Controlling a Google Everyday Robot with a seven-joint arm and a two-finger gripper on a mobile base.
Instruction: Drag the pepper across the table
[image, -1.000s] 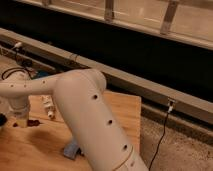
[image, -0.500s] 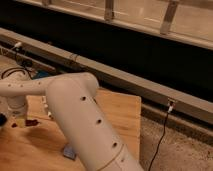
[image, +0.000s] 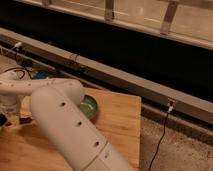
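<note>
The robot's thick white arm crosses the light wooden table, blocking its middle. The claw sits low at the far left edge, beside the small dark red pepper. A round green bowl stands behind the arm. Bare planks lie right of it.

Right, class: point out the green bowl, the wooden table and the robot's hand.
green bowl (image: 92, 106), camera view: the visible part of its inner wall.
table (image: 121, 118), camera view: bare planks right of the bowl.
hand (image: 3, 120), camera view: dark tip at the left edge, above the table.
</note>
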